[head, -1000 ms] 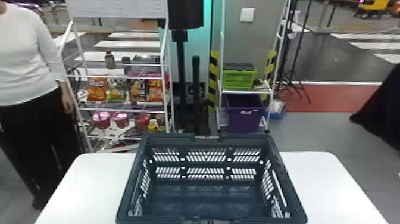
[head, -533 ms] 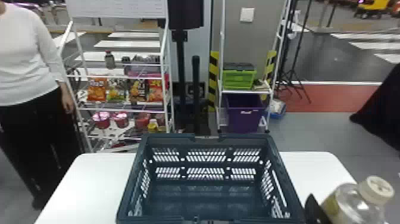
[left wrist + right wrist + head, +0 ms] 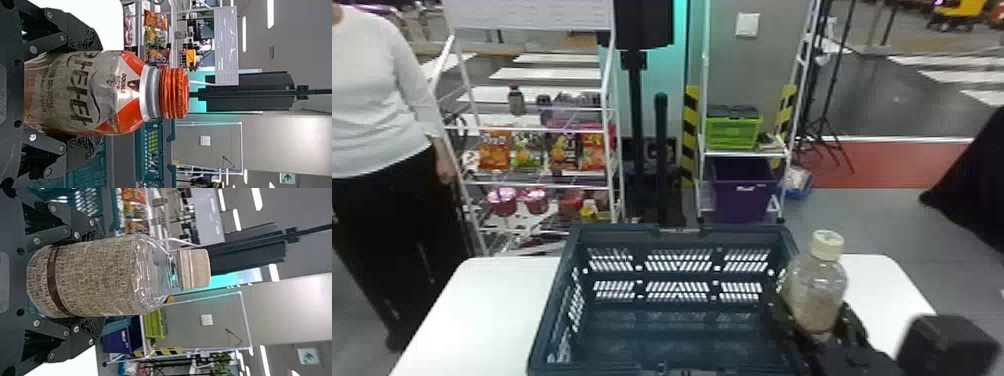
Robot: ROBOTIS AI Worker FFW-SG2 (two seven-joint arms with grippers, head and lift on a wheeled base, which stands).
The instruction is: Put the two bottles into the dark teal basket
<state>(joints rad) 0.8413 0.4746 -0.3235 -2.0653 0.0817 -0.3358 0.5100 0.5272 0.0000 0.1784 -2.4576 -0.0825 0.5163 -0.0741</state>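
Note:
The dark teal basket [image 3: 677, 232] stands on the white table. At its right rim, in the head view, my right gripper [image 3: 814, 325] holds an upright clear bottle [image 3: 817, 290] with a cream cap. In the right wrist view that bottle [image 3: 94, 278] with a newsprint-like label sits between the fingers of my right gripper [image 3: 96, 278]. The left wrist view has my left gripper [image 3: 94, 94] shut on an orange-capped bottle [image 3: 78, 92], with part of the teal basket [image 3: 168, 164] beside and beyond it.
The white table [image 3: 482, 305] extends on both sides of the basket. Behind it stand a snack shelf [image 3: 532, 185] and a rack with a green crate [image 3: 732, 132] and a purple bin [image 3: 742, 190]. A person stands at the far left.
My right gripper and its bottle have come into the head view from the lower right and moved left to the basket's right rim. The basket has not moved.

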